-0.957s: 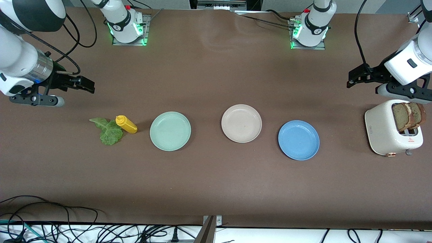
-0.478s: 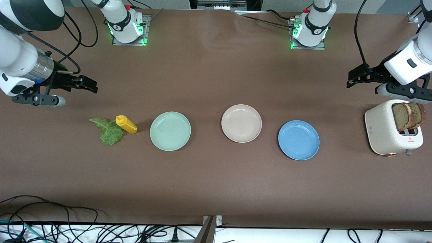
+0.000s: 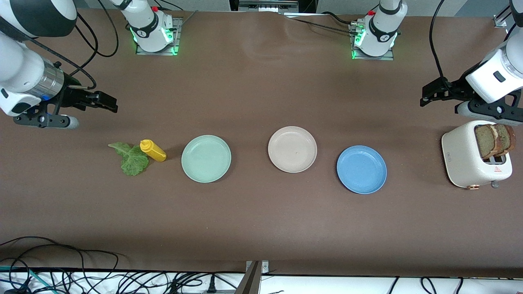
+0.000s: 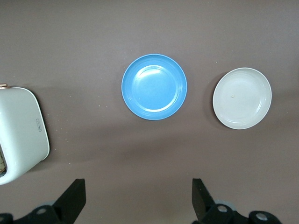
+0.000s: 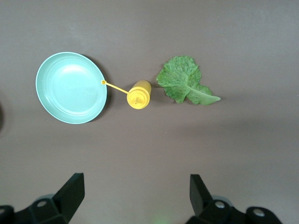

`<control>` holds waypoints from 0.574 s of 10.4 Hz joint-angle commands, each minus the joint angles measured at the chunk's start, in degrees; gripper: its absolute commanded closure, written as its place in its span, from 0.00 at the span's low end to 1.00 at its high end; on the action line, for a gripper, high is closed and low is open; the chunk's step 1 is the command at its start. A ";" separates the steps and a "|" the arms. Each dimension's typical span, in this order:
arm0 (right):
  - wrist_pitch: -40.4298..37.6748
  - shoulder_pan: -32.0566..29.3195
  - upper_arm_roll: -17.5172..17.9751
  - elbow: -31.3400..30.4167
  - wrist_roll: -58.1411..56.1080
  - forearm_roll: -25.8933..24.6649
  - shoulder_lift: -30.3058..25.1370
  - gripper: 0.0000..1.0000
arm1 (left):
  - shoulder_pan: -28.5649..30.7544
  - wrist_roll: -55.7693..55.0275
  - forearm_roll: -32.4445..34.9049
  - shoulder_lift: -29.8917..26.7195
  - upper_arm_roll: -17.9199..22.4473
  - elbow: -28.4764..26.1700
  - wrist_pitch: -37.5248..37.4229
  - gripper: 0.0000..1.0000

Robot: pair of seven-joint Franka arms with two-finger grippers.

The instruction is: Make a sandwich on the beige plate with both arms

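The beige plate [image 3: 292, 149] lies bare at mid-table, also in the left wrist view [image 4: 242, 98]. Two brown bread slices [image 3: 494, 141] stand in a white toaster [image 3: 466, 157] at the left arm's end. A ruffled green lettuce leaf [image 3: 131, 158] lies flat at the right arm's end, also in the right wrist view [image 5: 184, 85]. My left gripper [image 3: 427, 96] hangs open and empty over bare table by the toaster, jaws wide [image 4: 138, 186]. My right gripper [image 3: 107, 103] hangs open and empty over bare table near the lettuce [image 5: 135, 184].
A yellow squeeze bottle [image 3: 153, 150] lies beside the lettuce, its nozzle toward the mint-green plate [image 3: 206, 158]. A blue plate [image 3: 361, 169] sits between the beige plate and the toaster. Cables run along the table's front edge.
My right gripper has shifted slightly toward the table's middle. The left arm and all things on the table have stayed put.
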 commanded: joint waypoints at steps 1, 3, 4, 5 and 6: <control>-0.01 -0.26 -0.13 -0.55 -0.70 1.24 -0.91 0.00 | -0.08 0.22 1.56 -0.29 0.10 0.81 -0.51 0.00; -0.45 -0.26 -0.05 -0.47 -0.61 1.24 -1.08 0.00 | 0.01 0.39 1.56 -0.29 0.10 0.81 -0.51 0.00; -0.54 -0.26 -0.13 -0.47 -0.70 1.24 -1.17 0.00 | 0.01 0.39 1.48 -0.29 0.10 0.72 -0.51 0.00; -0.97 -0.26 -0.22 -0.47 -0.70 1.24 -1.26 0.00 | 0.01 0.39 1.48 -0.38 0.10 0.81 -0.51 0.00; -1.24 -0.26 -0.22 -0.38 -0.70 1.24 -1.43 0.00 | 0.01 0.31 1.56 -0.29 0.01 0.72 -0.51 0.00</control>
